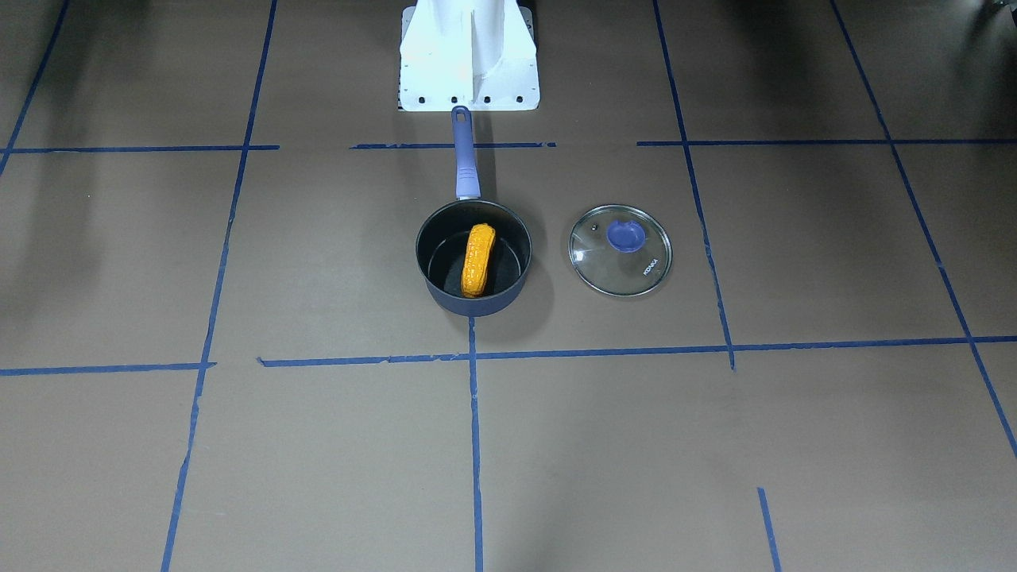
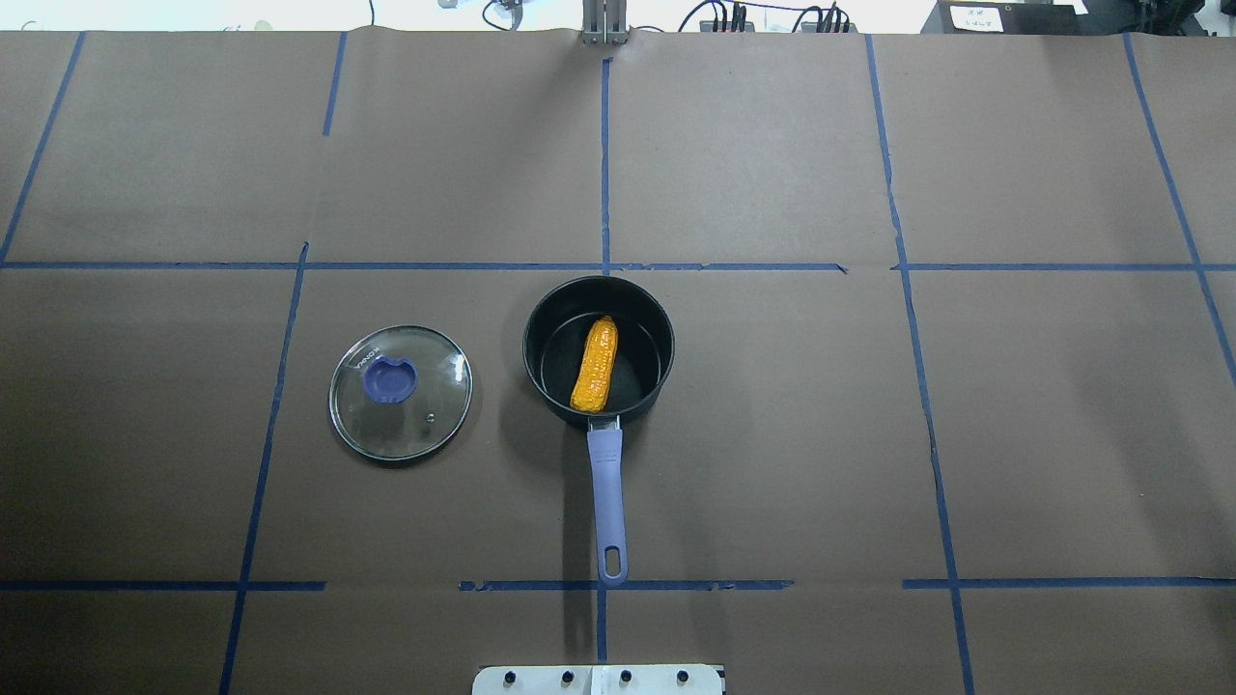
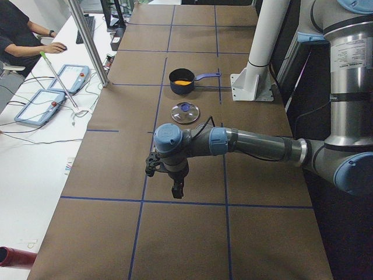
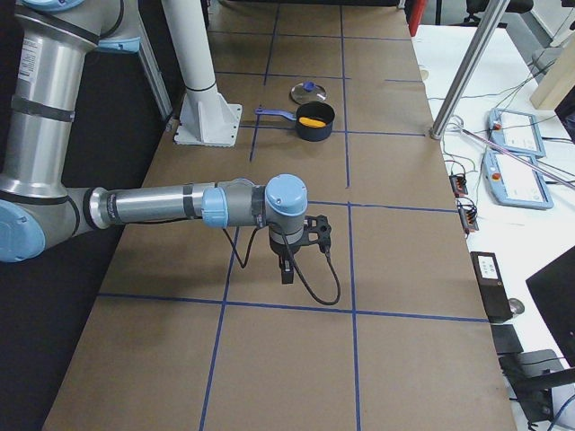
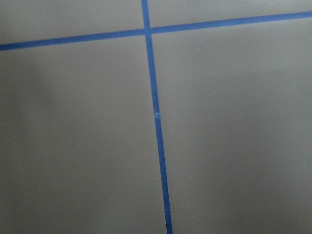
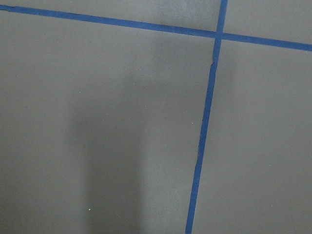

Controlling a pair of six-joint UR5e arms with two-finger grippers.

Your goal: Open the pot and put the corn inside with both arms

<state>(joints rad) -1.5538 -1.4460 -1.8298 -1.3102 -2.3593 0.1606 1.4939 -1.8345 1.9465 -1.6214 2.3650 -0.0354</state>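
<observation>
Judged from the layout, both steps of the task are complete: the pot (image 2: 639, 359) is open and the corn (image 2: 594, 365) is held inside it. The corn lies across the black floor of the pot, one end towards the handle side and leaning against the wall there. Nothing else is seen in the pot. The glass lid (image 2: 401, 393) lies flat on the bench (image 2: 869, 434), knob up, near the pot on the robot's left side and not touching it. The pot handle points towards the white base pedestal (image 1: 469, 56).

The left arm (image 3: 256, 144) and the right arm (image 4: 153, 205) are shown only in the side views, each stretched out over bare bench well apart from the pot. The left claw (image 3: 176, 188) and the right claw (image 4: 286, 268) point down above the bench; nothing is seen between the fingers, and both claws are spread wide open. Only bench surface and blue tape (image 5: 156, 117) are shown by the wrist cameras.

No further handling of pot, lid or corn appears to be called for; at most, the arms are to be parked
</observation>
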